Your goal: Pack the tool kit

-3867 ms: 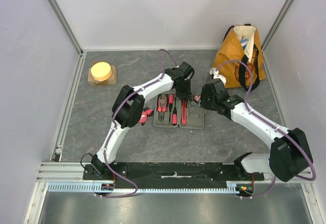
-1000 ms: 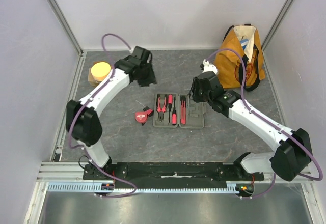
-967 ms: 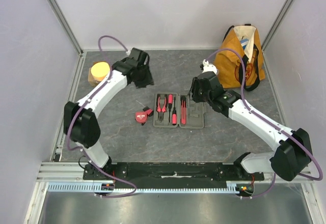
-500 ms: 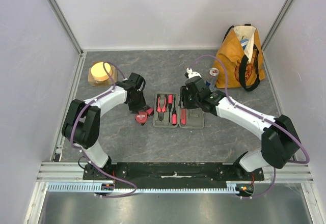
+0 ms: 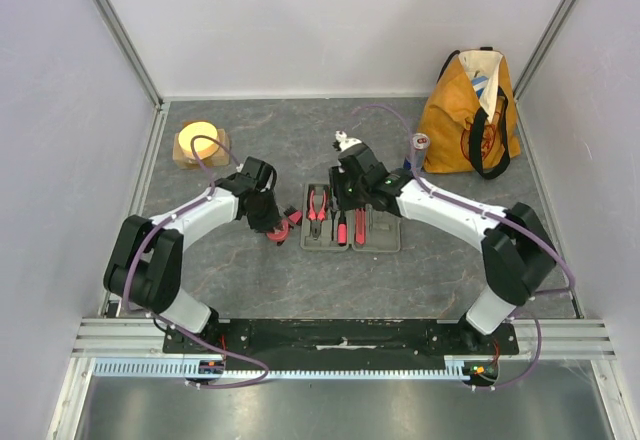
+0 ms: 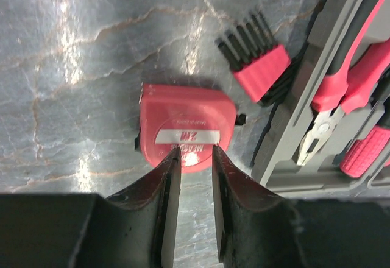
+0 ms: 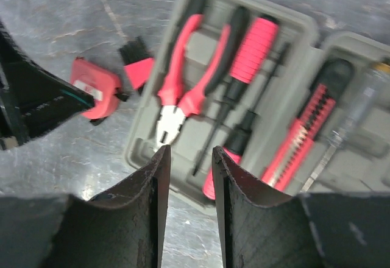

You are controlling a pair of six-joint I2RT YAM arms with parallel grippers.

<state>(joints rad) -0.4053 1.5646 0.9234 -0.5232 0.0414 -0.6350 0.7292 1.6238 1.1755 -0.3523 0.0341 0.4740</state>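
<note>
The grey tool case lies open and flat in the middle of the table, holding red-and-black pliers, screwdrivers and a cutter. The red tape measure lies on the table left of the case, next to a red holder of black keys. My left gripper hovers just above the tape measure, jaws a little apart and empty. It shows in the top view. My right gripper is open and empty over the case's left half, also seen in the top view.
An orange tote bag stands at the back right with a small can beside it. A yellow disc on a wooden block sits at the back left. Walls close in the table on three sides.
My left arm swung from the back of the case left to the tape measure. My right arm moved left from beside the bag to over the case.
</note>
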